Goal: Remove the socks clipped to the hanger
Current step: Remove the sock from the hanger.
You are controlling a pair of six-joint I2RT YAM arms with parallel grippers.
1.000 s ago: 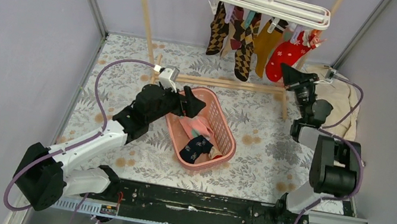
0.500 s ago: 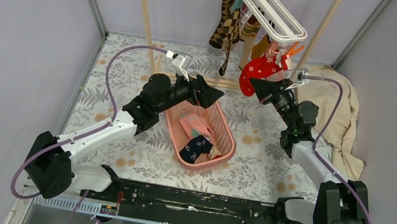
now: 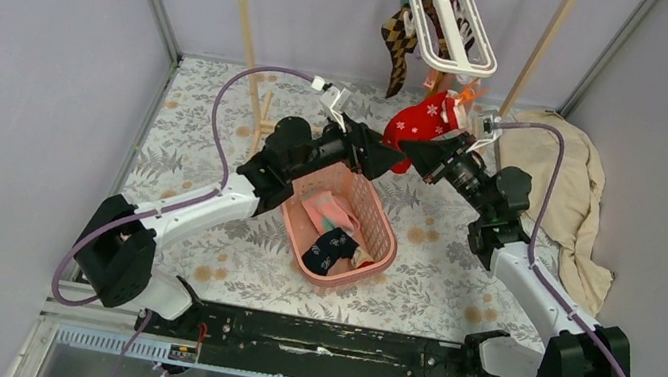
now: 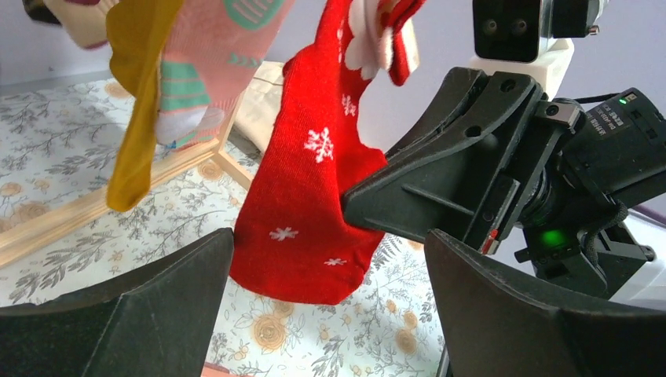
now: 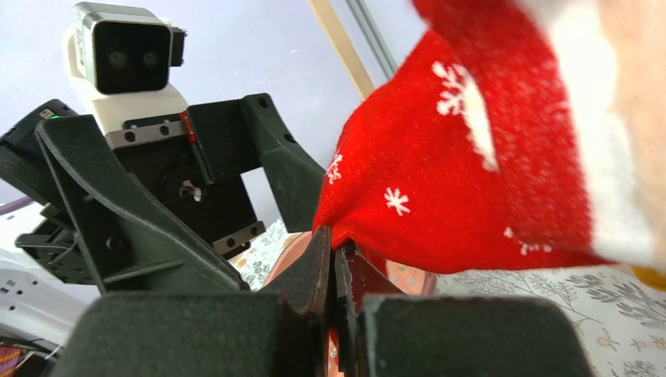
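Observation:
The white hanger [image 3: 443, 19] hangs turned end-on at the top. Brown argyle socks [image 3: 396, 41] dangle from its clips. A red sock with white stars [image 3: 419, 121] stays clipped at its top and is pulled slanting down. My right gripper [image 3: 414, 148] is shut on that sock's toe edge, as the right wrist view [image 5: 334, 245] shows. My left gripper [image 3: 387, 160] is open, its jaws either side of the sock's toe [image 4: 306, 212] without touching it. A mustard sock [image 4: 137, 102] and a pink-teal sock [image 4: 212, 63] hang beside it.
A pink basket [image 3: 383, 227] holding a pink sock and a navy sock [image 3: 331, 247] sits below both grippers. A large beige cloth [image 3: 568, 185] lies at the right wall. Wooden rack posts [image 3: 246, 13] stand behind. Grey walls close in on both sides.
The hanger has swung and turned further end-on. My right gripper pulled the red sock left. My left gripper rose from the basket and moved right up to the sock's toe.

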